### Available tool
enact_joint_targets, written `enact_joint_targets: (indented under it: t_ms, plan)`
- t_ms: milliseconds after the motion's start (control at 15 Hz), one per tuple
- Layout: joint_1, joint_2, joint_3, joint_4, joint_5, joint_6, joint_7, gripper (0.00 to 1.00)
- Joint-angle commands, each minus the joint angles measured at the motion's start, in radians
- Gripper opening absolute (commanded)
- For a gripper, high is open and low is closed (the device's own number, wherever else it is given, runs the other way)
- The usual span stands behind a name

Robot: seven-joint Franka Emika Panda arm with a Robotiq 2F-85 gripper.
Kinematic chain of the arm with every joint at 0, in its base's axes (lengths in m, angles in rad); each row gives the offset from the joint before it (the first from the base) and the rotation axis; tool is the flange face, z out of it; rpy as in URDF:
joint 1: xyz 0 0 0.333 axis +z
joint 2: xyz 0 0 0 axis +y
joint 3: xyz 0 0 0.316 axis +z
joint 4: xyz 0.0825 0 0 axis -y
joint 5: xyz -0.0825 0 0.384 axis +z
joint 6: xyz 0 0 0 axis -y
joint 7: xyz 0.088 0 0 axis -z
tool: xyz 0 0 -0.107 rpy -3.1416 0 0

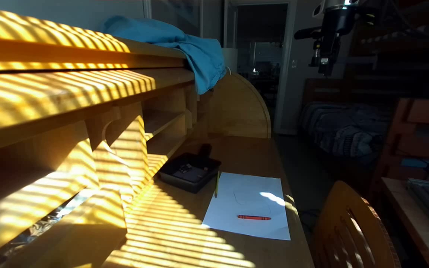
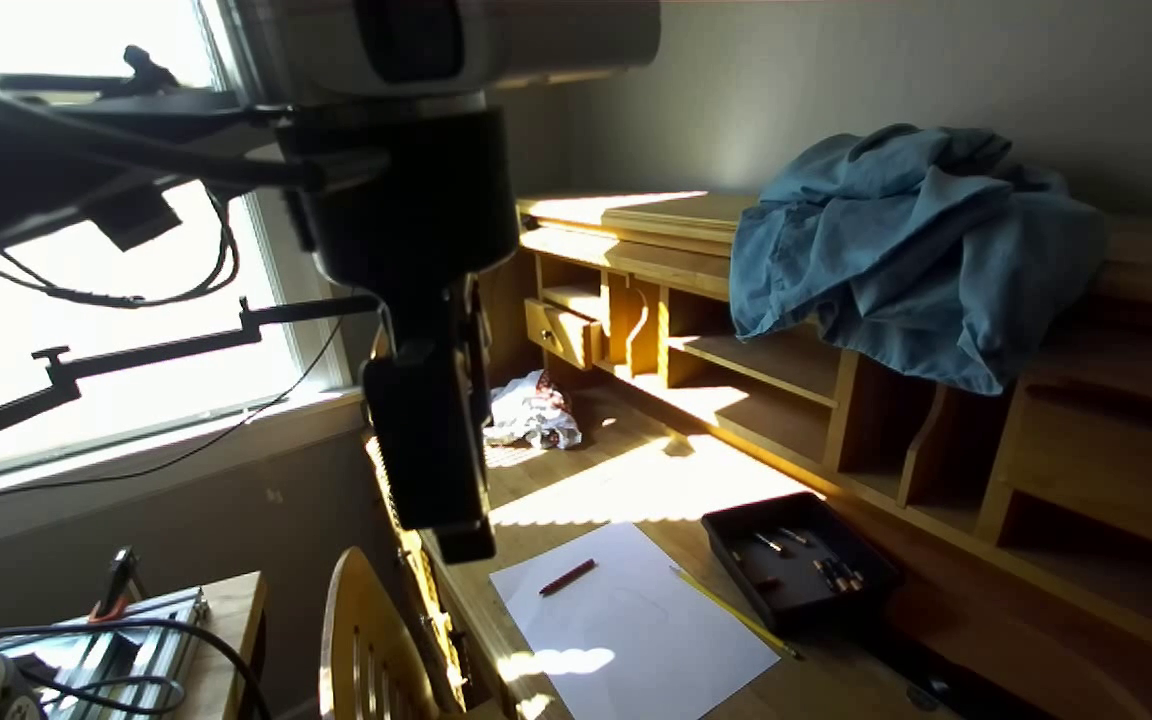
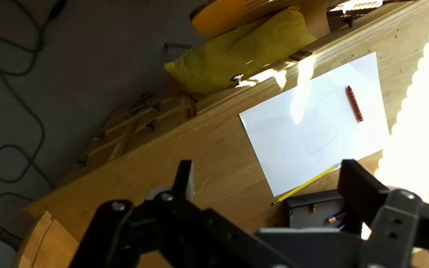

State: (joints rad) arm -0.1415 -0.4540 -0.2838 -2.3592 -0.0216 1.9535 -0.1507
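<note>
My gripper [image 3: 266, 165] is open and empty in the wrist view, its fingers wide apart. In the exterior views it hangs high above the floor and desk [image 1: 325, 69] [image 2: 466, 540], touching nothing. A white paper sheet [image 1: 251, 201] [image 2: 646, 630] [image 3: 281, 149] with faint curved lines lies on the wooden desk. A red crayon [image 1: 254, 217] [image 2: 568, 577] [image 3: 354, 103] lies on the paper. A yellow pencil [image 1: 217, 185] [image 2: 739, 613] [image 3: 305, 185] lies along the paper's edge, beside a black tray [image 1: 179, 182] [image 2: 729, 560] [image 3: 313, 198] holding several small items. A finger partly hides the tray in the wrist view.
A wooden hutch with cubbies [image 1: 166, 123] [image 2: 756, 360] stands along the desk's back. A blue cloth [image 1: 205, 56] [image 2: 896, 240] drapes over it. A chair [image 1: 348, 227] [image 2: 366, 640] with a yellow cushion [image 3: 237, 56] stands at the front edge. A crumpled bag [image 2: 533, 412] lies at the desk's end.
</note>
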Motion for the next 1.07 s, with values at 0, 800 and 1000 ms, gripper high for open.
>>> enact_joint_targets:
  t_ms: [0,800,1000]
  plan:
    - [-0.028,0.017,0.016,0.024,-0.043,0.006,-0.044,1.00]
    - [0.049,0.226,0.074,0.215,-0.096,0.129,-0.251,1.00]
    - [0.070,0.272,0.083,0.257,-0.041,0.125,-0.280,1.00]
